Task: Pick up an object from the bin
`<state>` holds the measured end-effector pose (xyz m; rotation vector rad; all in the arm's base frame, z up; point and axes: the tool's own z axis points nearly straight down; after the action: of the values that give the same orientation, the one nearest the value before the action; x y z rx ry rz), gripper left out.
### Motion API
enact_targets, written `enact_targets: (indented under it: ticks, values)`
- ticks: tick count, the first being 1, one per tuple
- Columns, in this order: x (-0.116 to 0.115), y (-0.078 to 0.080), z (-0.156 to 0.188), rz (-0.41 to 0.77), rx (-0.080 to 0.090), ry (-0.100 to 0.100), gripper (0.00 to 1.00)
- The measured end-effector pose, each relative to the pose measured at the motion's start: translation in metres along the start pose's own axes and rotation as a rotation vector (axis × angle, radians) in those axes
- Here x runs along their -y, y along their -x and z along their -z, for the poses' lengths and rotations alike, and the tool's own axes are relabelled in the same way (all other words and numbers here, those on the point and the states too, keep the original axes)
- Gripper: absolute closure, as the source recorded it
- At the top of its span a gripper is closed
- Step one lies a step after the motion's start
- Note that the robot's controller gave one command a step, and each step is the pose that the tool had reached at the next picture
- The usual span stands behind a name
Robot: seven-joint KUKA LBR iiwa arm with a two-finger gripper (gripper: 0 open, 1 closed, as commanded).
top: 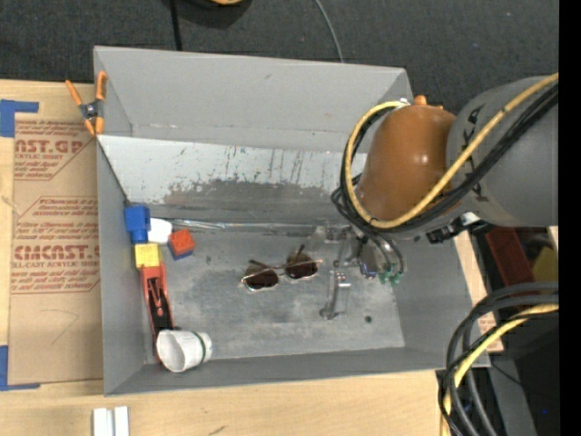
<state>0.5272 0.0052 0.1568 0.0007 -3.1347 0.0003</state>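
Camera view: pincer (338,291) is seen low in bin, sunglasses (280,273) just beside it, view-left. Approach step is judged. Pincer state can't be told. Next: alignment over sunglasses is req'd.

Grey bin (254,98), blue block (136,222), yellow block (147,255), orange block (182,242), white cup (183,349), dark brown-lensed sunglasses (281,272)

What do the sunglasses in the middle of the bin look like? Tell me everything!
The sunglasses with two dark brownish lenses in a thin frame lie flat near the middle of the grey metal bin's floor. They are slanted, so the lens on the view's right sits higher. They look whole, and no other loose thing touches them. The robot's gripper is just to their right; whether it touches them cannot be told.
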Motion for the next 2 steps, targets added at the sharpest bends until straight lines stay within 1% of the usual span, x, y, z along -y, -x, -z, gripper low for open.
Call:
enact_targets:
  ticks: [1,2]
  values:
    - [0.000,0.002,0.005,0.000,0.008,0.000,0.00]
    - [-0.007,0.021,-0.037,-0.019,0.014,0.001,0.00]
